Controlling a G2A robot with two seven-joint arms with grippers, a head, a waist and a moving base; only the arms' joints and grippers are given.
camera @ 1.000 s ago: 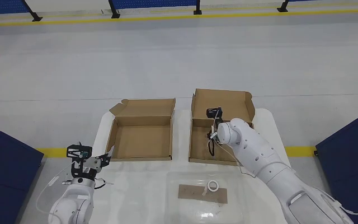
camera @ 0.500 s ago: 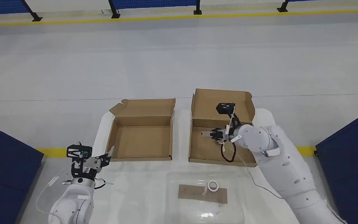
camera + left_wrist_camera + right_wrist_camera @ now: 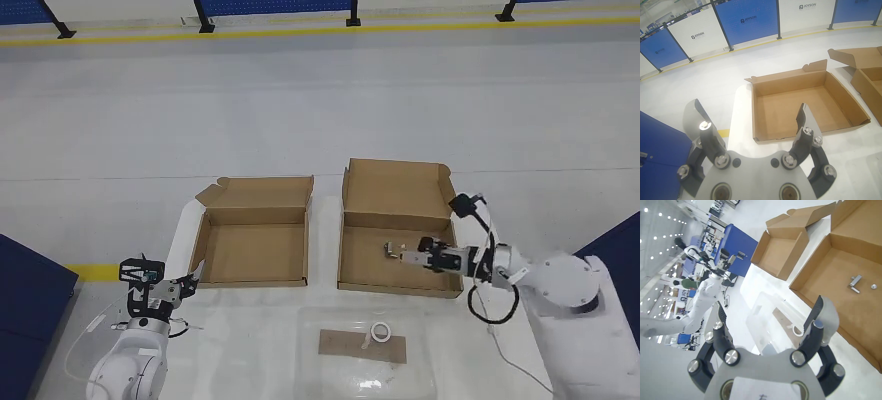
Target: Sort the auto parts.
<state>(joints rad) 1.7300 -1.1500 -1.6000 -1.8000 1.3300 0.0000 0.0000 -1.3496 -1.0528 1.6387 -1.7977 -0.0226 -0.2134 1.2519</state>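
Observation:
Two open cardboard boxes stand side by side on the white table. The left box (image 3: 250,252) (image 3: 800,106) (image 3: 780,251) is empty. In the right box (image 3: 370,275) (image 3: 829,279) lie a small metal bracket (image 3: 388,248) (image 3: 855,283) and a tiny round metal piece (image 3: 873,286). My right gripper (image 3: 408,257) (image 3: 770,313) hangs open and empty over that box, just right of the bracket. My left gripper (image 3: 192,275) (image 3: 750,113) is open and empty off the left box's front left corner. A white ring (image 3: 380,331) (image 3: 797,331) lies in the clear tray.
The clear plastic tray (image 3: 330,375) (image 3: 761,313) sits at the table's front middle, with a brown cardboard strip (image 3: 350,345) in it under the ring. Both box lids stand up at the back. A blue panel (image 3: 657,144) borders the table's left side.
The right arm has swung out to the right and its gripper has drawn back across the right box. The bracket now shows on the box floor. The left arm has kept still.

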